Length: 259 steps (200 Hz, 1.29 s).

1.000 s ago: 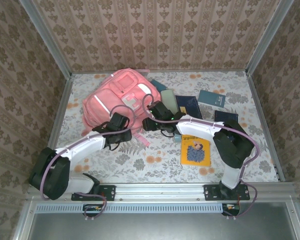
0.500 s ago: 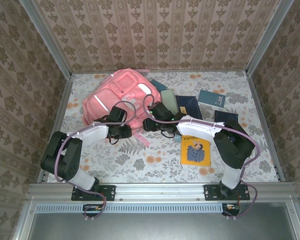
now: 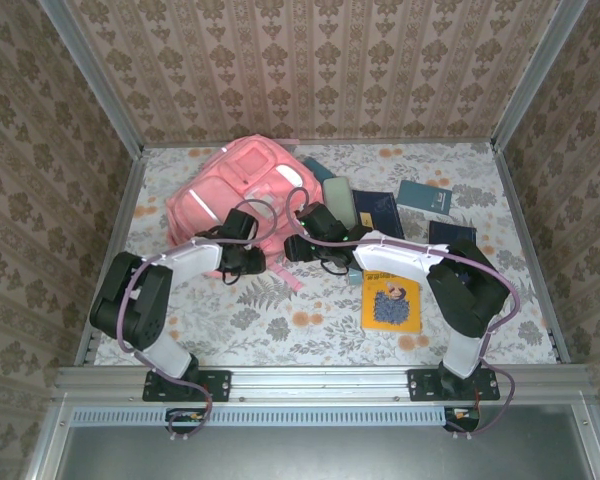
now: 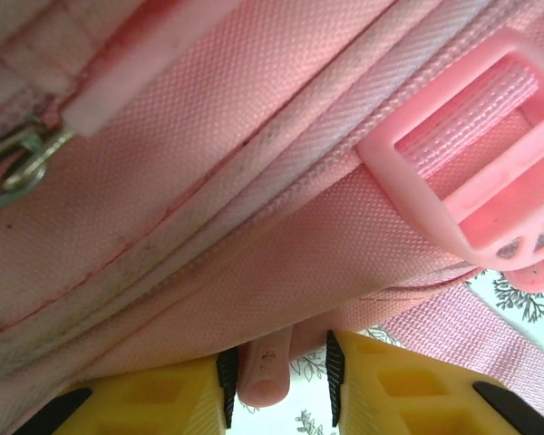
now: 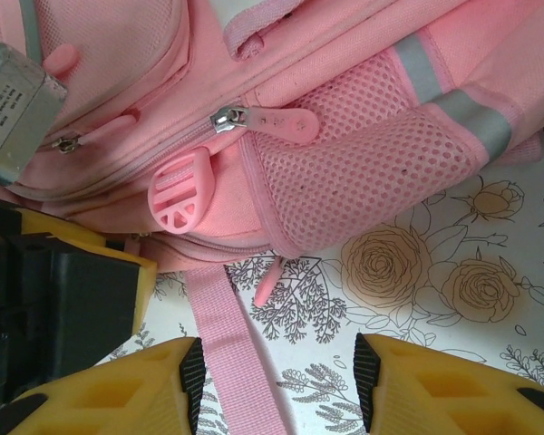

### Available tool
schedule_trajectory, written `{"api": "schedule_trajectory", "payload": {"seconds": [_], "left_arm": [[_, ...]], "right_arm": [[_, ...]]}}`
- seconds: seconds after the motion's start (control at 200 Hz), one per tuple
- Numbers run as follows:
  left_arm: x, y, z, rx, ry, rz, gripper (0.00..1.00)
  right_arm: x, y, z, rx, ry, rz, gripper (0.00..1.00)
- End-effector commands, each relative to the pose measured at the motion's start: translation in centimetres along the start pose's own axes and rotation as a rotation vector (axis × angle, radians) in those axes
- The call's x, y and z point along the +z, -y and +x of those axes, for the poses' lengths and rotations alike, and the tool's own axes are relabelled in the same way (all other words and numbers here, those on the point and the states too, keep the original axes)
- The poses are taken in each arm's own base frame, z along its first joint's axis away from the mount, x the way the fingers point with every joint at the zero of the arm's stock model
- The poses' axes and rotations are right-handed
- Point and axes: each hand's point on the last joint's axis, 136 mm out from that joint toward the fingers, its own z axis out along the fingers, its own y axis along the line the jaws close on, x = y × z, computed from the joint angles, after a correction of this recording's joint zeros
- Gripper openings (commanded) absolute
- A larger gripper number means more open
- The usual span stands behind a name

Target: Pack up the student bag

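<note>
Soft pink backpack (image 3: pixel 242 190) upper left of centre in the top view; grey stripe (image 5: pixel 417 68), mesh pocket (image 5: pixel 363 172), plastic buckle (image 5: pixel 181 195). Left gripper (image 4: pixel 276 362) narrow around a zipper tab (image 4: pixel 263 373), slightly gapped. Right gripper (image 5: pixel 274 372) spread wide beside strap (image 5: pixel 227 317).

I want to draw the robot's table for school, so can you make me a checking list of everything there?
surface: flowery cloth, lying flat.
job's things: pink bag lying at the back left.
job's things too: yellow book and dark blue books lie right of the bag, outside it.
jaws: left jaws open around the bag's pink pull, not pinching it; right jaws open over the cloth beside a strap.
cables: purple leads run along both arms.
surroundings: patterned walls, metal rail in front.
</note>
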Motion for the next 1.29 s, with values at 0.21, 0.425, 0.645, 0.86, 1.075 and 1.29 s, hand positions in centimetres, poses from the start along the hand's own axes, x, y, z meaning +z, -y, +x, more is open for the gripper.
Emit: {"api": "schedule_trajectory", "payload": {"seconds": [0.21,0.425,0.645,0.86,1.075,1.29], "left_arm": [[1.0,-1.1,-0.9,-0.014,-0.018,-0.035,0.21],[-0.2,0.1,-1.3,-0.026,0.014,0.036,0.11],[-0.3,1.2,-1.1,-0.077,0.017,0.144,0.29],[0.0,1.4,-1.3,-0.195,0.029,0.274,0.3],[0.7,0.7,-1.1,-0.278,0.022,0.3,0.31],[0.8,0.9,-1.3,-0.347,0.039,0.374,0.23]], "right_arm": [[0.3,-1.0,0.1,0.008,-0.015,-0.025,0.5],[0.4,-0.9,0.5,0.009,-0.022,-0.022,0.51],[0.7,-1.3,0.8,0.007,-0.03,-0.029,0.51],[0.8,-1.3,1.0,0.003,-0.034,-0.028,0.51],[0.9,-1.4,1.2,0.004,-0.038,-0.029,0.51],[0.9,-1.6,1.4,-0.003,-0.041,-0.033,0.5]]}}
